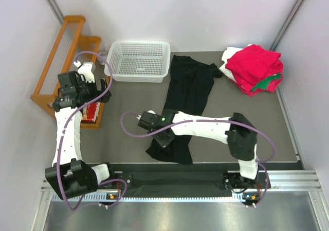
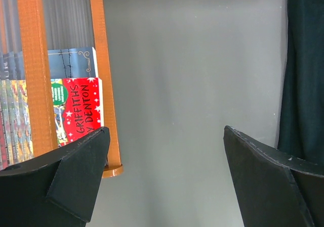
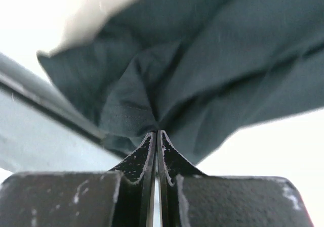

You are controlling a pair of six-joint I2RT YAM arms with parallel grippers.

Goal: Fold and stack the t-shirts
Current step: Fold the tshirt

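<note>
A dark grey worktop (image 1: 128,97) closed in by pale walls carries everything. The black t-shirt (image 1: 193,84) lies bunched into a long, narrow strip running from the middle of the far edge down to the near edge. The right gripper (image 3: 157,134) is clamped tight on a gathered fold close to the near-edge end, the cloth puckering where the jaws meet. The left gripper (image 2: 166,136) hangs over the left edge beside the wooden rack (image 1: 61,56), its fingers spread wide with nothing between them. In the far right corner sits the folded pile, the red t-shirt (image 1: 254,66) on top, a green t-shirt (image 1: 271,82) and a white t-shirt (image 1: 232,56) showing under it. The white basket (image 1: 139,61) stands at the far edge, just beside the black shirt's far end. The shirt looks light and limp, so it should sag and trail from any single pinch and come up as a rope rather than a sheet. Two holds, one at each hem corner or shoulder, would likely spread it flat enough to fold.
</note>
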